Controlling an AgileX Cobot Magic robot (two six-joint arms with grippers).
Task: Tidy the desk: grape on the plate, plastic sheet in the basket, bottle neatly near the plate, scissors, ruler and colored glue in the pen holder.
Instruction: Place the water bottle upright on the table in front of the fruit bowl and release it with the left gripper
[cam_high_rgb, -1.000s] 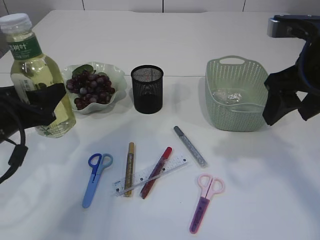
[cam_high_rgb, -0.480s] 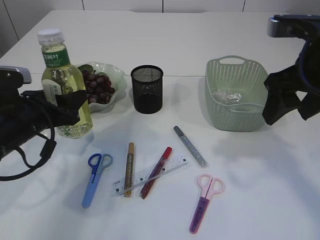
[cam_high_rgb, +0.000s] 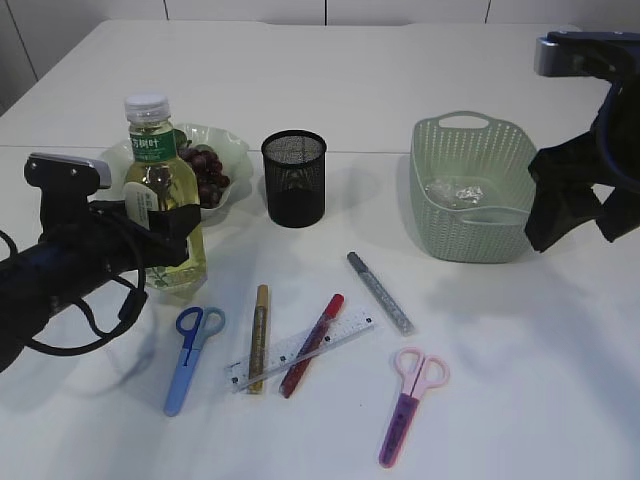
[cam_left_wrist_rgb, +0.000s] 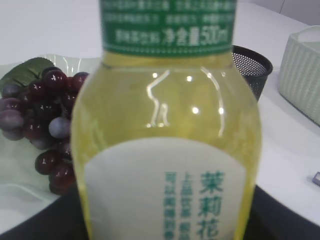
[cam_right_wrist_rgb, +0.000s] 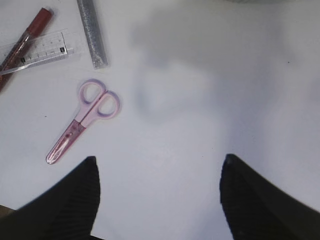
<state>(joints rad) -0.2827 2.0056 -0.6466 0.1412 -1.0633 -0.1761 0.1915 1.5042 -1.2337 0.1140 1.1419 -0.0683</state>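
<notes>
The left gripper (cam_high_rgb: 165, 228), clamped on the bottle (cam_high_rgb: 165, 205), has carried it rightward since a second ago; it now stands upright just in front of the plate (cam_high_rgb: 232, 150) of grapes (cam_high_rgb: 205, 170). Right of it sit the pen holder (cam_high_rgb: 294, 177) and basket (cam_high_rgb: 470, 185). The right gripper (cam_right_wrist_rgb: 159, 200) hangs spread and empty, unmoved, above the tabletop (cam_right_wrist_rgb: 210, 100), pink scissors (cam_right_wrist_rgb: 85, 117) to its left.
</notes>
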